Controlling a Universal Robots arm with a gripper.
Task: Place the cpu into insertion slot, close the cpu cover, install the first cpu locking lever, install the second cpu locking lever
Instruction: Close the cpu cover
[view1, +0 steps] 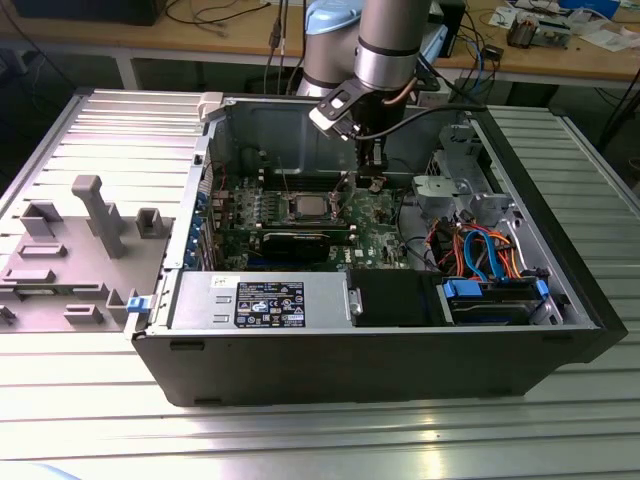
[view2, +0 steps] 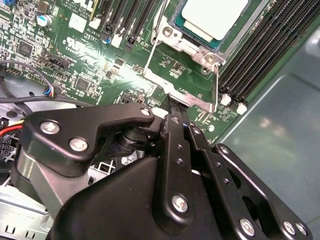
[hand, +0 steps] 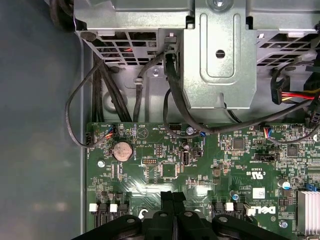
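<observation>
Pincer (view2: 175, 112) narrowed, its black fingers drawn almost together, tips at the free edge of the cpu cover (view2: 197, 100). The pictures do not settle whether the thin plate is pinched between them. The cover stands swung open, green board showing through its square window. Just beyond it the cpu (view2: 212, 17) lies flat in the insertion slot (view2: 176, 24), silver top up, with rows of black memory slots (view2: 270, 45) alongside.

In the exterior view, a ribbed metal desk (view1: 320, 440) fills the lower frame and carries an open computer case (view1: 350, 365). Along the case's near wall sit a labelled power supply (view1: 260, 300) at lower centre and a blue-handled drive carrier (view1: 495, 300) at lower right, with orange and blue cables (view1: 480, 250) looping above it. Further in lies the green motherboard (view1: 375, 235), the cpu (view1: 305, 207) at mid-frame. Right of the chip the pincer (view1: 372, 170) hangs just over the board, the arm (view1: 385, 40) coming down from upper centre. A grey moulded tray (view1: 60, 270) rests on the desk at the frame's left, outside the case. A wooden desk (view1: 560, 60) strewn with wires crosses the top.

In the first wrist view the pincer (hand: 172, 197) points at the board edge, past a coin battery (hand: 122, 150), toward a metal drive cage (hand: 220, 50) draped with black cables (hand: 172, 90).
</observation>
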